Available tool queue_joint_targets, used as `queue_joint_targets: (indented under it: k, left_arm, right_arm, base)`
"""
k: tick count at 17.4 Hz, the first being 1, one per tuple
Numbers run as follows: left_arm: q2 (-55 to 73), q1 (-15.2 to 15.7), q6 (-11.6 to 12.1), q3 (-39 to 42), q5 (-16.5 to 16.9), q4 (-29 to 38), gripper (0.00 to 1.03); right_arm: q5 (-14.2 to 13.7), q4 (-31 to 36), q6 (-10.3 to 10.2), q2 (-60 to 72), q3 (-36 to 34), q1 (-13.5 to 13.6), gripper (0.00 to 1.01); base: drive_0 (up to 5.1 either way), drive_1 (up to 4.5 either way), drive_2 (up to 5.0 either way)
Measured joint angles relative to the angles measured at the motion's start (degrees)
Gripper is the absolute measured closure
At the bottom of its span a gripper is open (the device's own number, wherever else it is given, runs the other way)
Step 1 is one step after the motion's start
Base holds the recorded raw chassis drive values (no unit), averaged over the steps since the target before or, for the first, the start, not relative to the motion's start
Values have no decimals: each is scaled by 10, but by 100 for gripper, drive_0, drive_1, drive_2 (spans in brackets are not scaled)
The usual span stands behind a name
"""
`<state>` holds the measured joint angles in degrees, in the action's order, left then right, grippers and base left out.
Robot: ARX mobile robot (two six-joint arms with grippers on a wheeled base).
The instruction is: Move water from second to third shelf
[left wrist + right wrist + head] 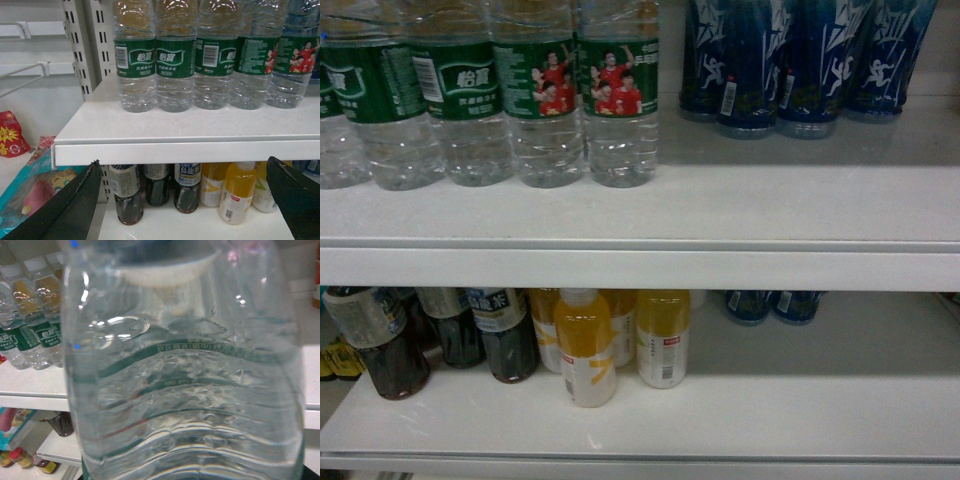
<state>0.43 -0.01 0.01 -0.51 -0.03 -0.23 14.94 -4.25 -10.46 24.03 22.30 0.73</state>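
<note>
One water bottle (190, 380), clear and ribbed with a green band, fills the right wrist view and hangs in front of the shelves. My right gripper is shut on it, with its fingers hidden behind the bottle. More water bottles (550, 90) with green labels stand in a row on the upper shelf (720, 205); the same row (175, 70) shows in the left wrist view. My left gripper (182, 200) is open and holds nothing, level with the shelf edge, facing the lower shelf. Neither gripper shows in the head view.
Blue bottles (800, 70) stand to the right of the water row. On the lower shelf (770, 410) are dark tea bottles (505, 335), yellow juice bottles (588, 345) and blue bottles (770, 305). Snack packs (30, 195) lie left of the shelf upright (80, 45).
</note>
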Motion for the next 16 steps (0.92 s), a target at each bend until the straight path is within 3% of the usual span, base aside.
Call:
queue_joint_targets:
  k: [16]
  left_arm:
    - [0, 0, 0, 0, 0, 0, 5]
  right_arm:
    - [0, 0, 0, -1, 0, 0, 59]
  base:
    - [-436, 209, 209]
